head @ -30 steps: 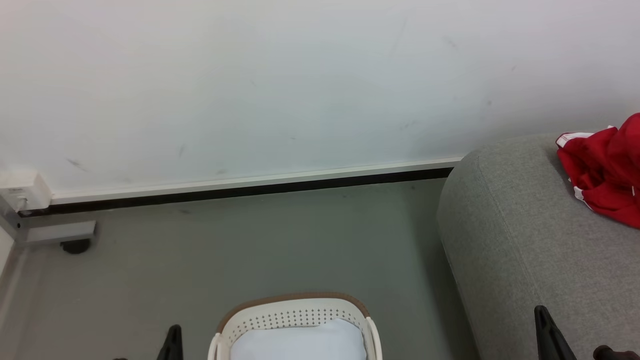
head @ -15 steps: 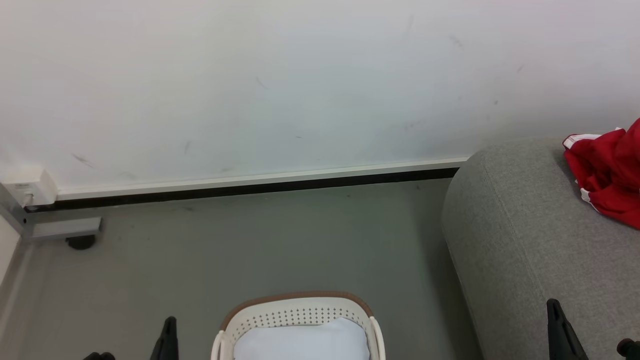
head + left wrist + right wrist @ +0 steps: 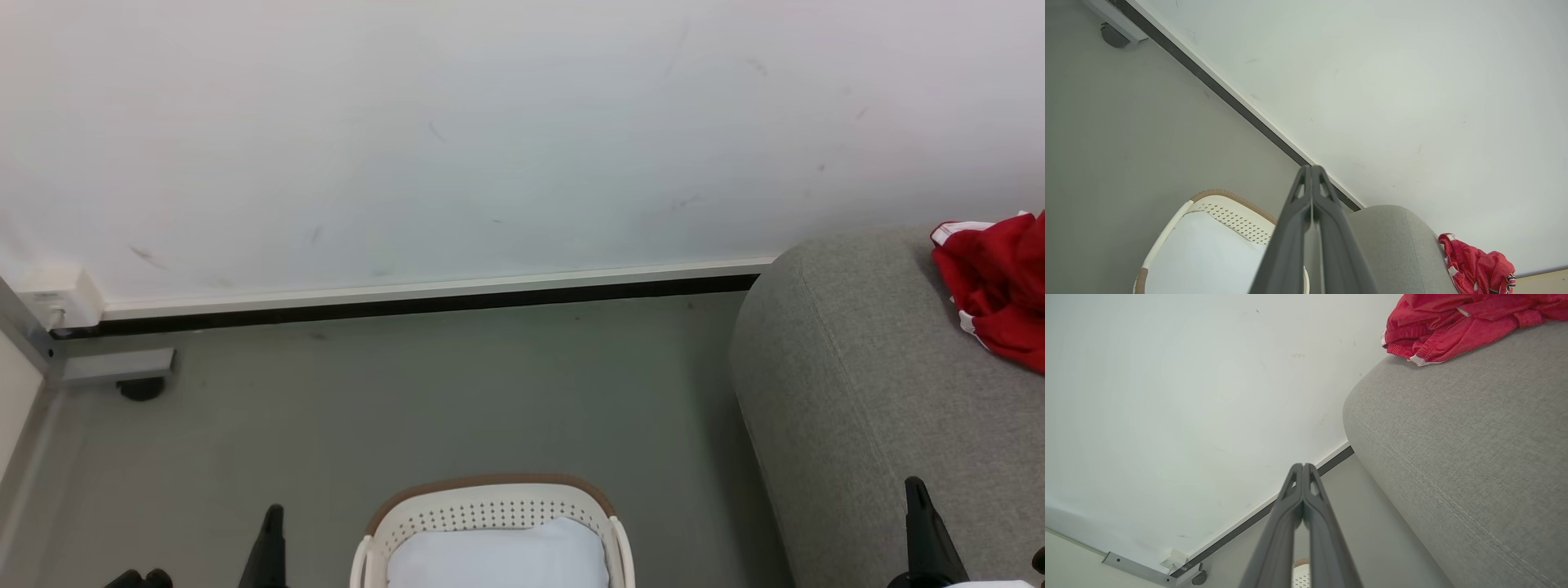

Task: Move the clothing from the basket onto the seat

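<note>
Clothing (image 3: 1000, 298) — crumpled red sportswear w/ white trim — lies far right on seat (image 3: 849, 392), a rounded grey woven sofa; basket (image 3: 490, 514), near centre, perforated cream plastic w/ brown rim, holds smooth pale pad (image 3: 498, 559), no red seen, so task prob. done; left gripper (image 3: 1311, 168) & right gripper (image 3: 1303, 466) both pinched together, empty.

The head view's bottom edge cuts off the basket (image 3: 490, 513), its right edge the clothing (image 3: 1000, 286).
</note>
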